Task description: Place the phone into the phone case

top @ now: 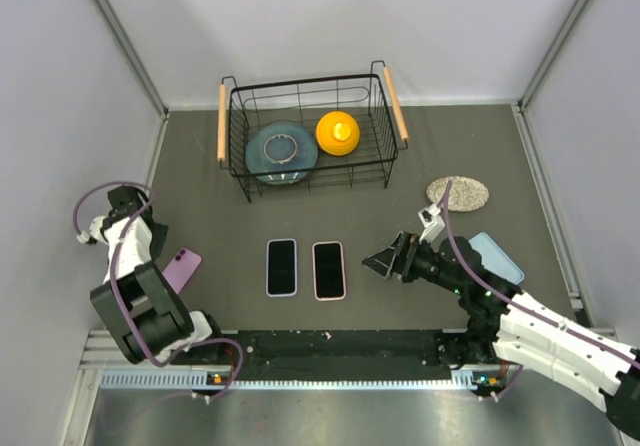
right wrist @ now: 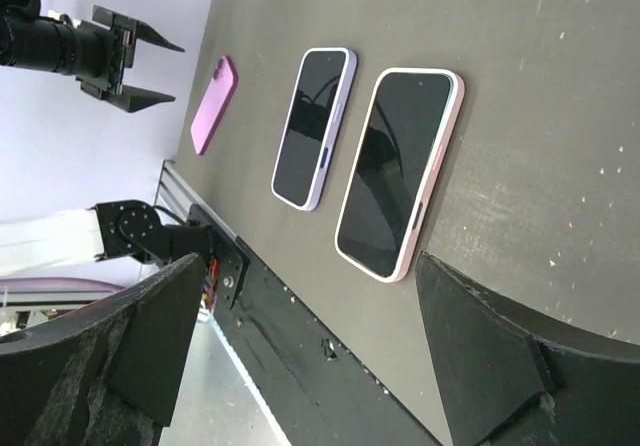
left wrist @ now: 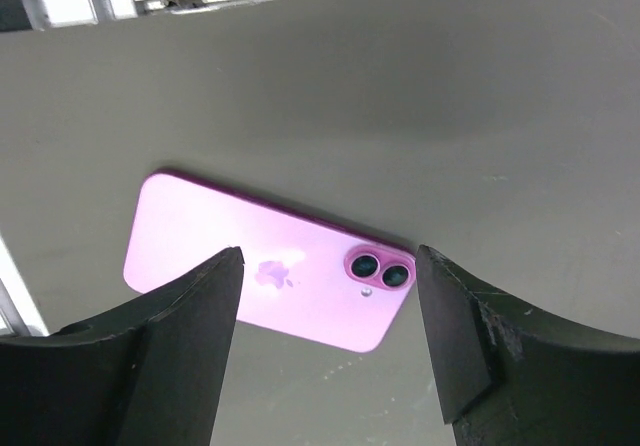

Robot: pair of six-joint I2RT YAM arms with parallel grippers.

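Left gripper is hovering wide open and empty above the pink phone, which is lying back-up on the table. Right gripper is gaping wide, holding nothing, near the pink-edged phone and the lavender-edged phone.
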